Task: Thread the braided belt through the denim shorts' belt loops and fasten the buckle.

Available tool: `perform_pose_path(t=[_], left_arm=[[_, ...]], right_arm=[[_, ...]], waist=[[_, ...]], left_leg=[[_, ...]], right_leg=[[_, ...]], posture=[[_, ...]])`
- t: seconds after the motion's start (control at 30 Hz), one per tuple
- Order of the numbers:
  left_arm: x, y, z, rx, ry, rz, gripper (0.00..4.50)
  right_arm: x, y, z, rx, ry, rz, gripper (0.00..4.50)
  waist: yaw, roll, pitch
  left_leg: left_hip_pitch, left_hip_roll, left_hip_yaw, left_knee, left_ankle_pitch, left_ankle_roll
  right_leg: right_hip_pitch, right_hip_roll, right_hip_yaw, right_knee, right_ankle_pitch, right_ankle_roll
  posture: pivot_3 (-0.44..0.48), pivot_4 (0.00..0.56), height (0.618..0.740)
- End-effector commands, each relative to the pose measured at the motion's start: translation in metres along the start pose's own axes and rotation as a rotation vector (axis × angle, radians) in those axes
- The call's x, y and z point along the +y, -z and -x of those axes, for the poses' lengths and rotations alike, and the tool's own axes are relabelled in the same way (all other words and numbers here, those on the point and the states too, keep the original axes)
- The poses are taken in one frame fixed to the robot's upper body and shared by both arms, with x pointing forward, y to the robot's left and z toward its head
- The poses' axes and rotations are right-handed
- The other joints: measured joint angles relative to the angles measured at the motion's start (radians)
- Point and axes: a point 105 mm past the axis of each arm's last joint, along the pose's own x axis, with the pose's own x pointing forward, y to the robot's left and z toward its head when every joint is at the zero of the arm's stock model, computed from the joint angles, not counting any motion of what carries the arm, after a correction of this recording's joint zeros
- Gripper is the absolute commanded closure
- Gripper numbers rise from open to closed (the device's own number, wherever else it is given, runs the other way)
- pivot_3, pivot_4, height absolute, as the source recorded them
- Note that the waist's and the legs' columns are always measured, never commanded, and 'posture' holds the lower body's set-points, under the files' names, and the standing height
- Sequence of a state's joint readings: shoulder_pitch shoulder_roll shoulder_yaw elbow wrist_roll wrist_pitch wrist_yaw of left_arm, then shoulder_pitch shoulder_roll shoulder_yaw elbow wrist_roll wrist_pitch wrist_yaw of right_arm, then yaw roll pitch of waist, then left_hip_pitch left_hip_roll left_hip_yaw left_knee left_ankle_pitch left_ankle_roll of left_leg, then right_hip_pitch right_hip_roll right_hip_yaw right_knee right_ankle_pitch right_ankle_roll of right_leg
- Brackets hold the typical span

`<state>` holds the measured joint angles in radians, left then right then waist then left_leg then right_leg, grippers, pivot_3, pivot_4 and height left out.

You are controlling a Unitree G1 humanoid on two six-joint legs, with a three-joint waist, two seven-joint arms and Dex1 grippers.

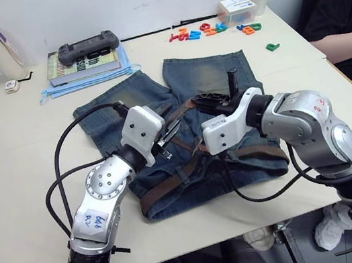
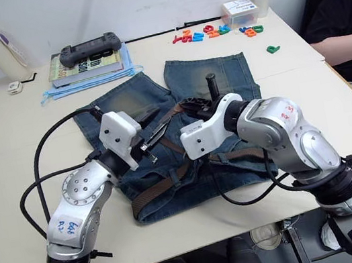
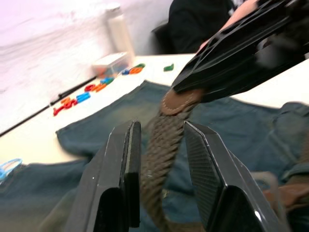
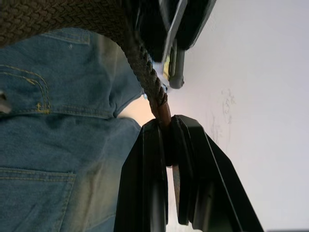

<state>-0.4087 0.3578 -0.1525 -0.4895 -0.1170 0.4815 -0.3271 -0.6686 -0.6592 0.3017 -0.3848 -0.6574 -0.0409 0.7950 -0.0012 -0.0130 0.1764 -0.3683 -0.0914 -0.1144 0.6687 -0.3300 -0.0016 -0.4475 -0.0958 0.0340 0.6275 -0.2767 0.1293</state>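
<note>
Fingers of the right gripper point(image 4: 166, 140) clamped on the belt point(image 3: 164, 145) tan tip, held up above the shorts point(image 1: 213, 74). Left gripper point(image 3: 161, 145) fingers apart, straddling the braid just below that tip, not yet pinching. Rest of belt runs down along the shorts' waistband, nearest the robot. Shorts flat mid-counter point(image 1: 16, 153); buckle and loops not clear enough to tell.

Step looks like a handover or regrasp of the tip. Do it well: close left on the braid before right lets go, keep strap untwisted and taut, then steer tip flat toward the next loop.
</note>
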Motion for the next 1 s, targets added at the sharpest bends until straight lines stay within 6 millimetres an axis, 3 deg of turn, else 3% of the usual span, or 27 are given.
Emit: perform_pose_path(t=[0.03,0.17,0.5,1.0], left_arm=[[0.005,-0.002,-0.003,0.008,-0.019,-0.041,2.81],[0.008,-0.002,-0.005,0.009,-0.031,-0.043,2.81],[-0.016,-0.005,0.005,-0.022,0.105,-0.04,2.81],[0.004,0.01,0.004,0.068,-0.004,-0.112,2.81]], right_arm=[[-0.011,-0.009,0.003,-0.019,0.044,0.037,4.5],[-0.012,-0.01,0.003,-0.022,0.048,0.037,4.5],[-0.016,-0.005,0.002,0.004,0.074,0.02,4.5],[-0.017,-0.022,0.002,-0.053,0.084,0.021,4.5]], waist=[[0.0,0.0,0.0],[0.0,0.0,0.0],[-0.002,0.0,0.0],[0.0,0.0,0.0]], left_leg=[[0.0,0.0,0.0,0.0,0.0,0.0],[0.0,0.0,0.0,0.0,0.0,0.0],[0.0,0.0,0.0,0.0,0.0,0.0],[0.0,0.0,0.0,0.0,0.0,0.0]], right_leg=[[0.0,0.0,0.0,0.0,0.0,0.0],[0.0,0.0,0.0,0.0,0.0,0.0],[0.0,0.0,0.0,0.0,0.0,0.0],[0.0,0.0,0.0,0.0,0.0,0.0]], posture=[[0.0,0.15,0.707],[0.0,0.15,0.707],[0.0,0.15,0.707],[0.0,0.15,0.707]])
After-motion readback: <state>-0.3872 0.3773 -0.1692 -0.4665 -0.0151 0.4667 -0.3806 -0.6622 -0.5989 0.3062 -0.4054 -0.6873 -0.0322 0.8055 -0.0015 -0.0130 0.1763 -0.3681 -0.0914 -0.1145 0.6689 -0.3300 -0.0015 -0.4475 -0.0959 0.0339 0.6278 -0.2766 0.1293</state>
